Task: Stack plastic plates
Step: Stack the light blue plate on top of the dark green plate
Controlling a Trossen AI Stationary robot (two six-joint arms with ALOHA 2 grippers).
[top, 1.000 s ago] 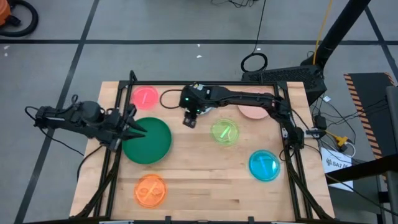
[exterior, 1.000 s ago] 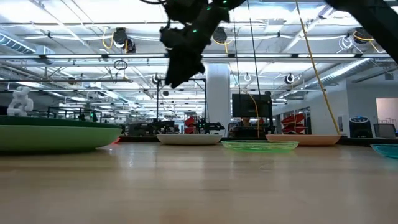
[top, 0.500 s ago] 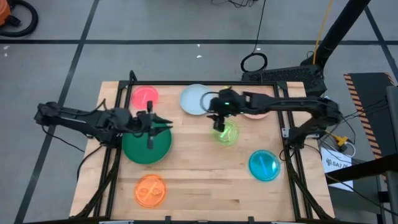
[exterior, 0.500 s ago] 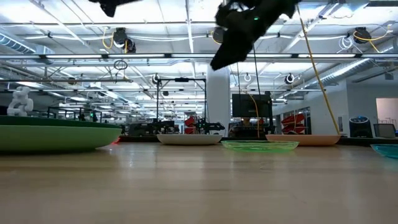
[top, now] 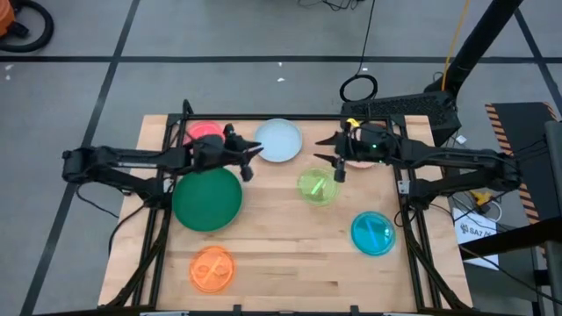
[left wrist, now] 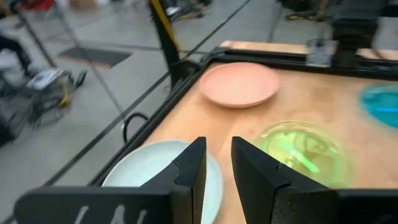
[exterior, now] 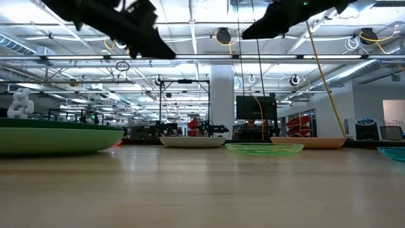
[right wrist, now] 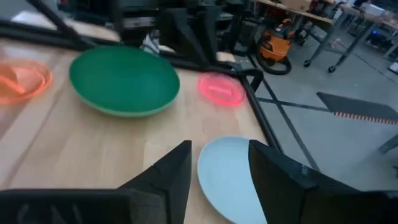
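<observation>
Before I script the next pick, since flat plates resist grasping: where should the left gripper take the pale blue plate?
Probably at its raised rim on the side nearest the left gripper, one finger over the lip and one outside. The pale blue plate lies flat and alone on the table, so only the rim offers purchase.

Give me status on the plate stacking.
Done: only the dark green plate, which the low view shows seated in a light green one. In hand: nothing; the left pincer is beside the pale blue plate, the right pincer open and empty nearby. Left: pink, salmon, lime, blue, orange, all separate.
</observation>
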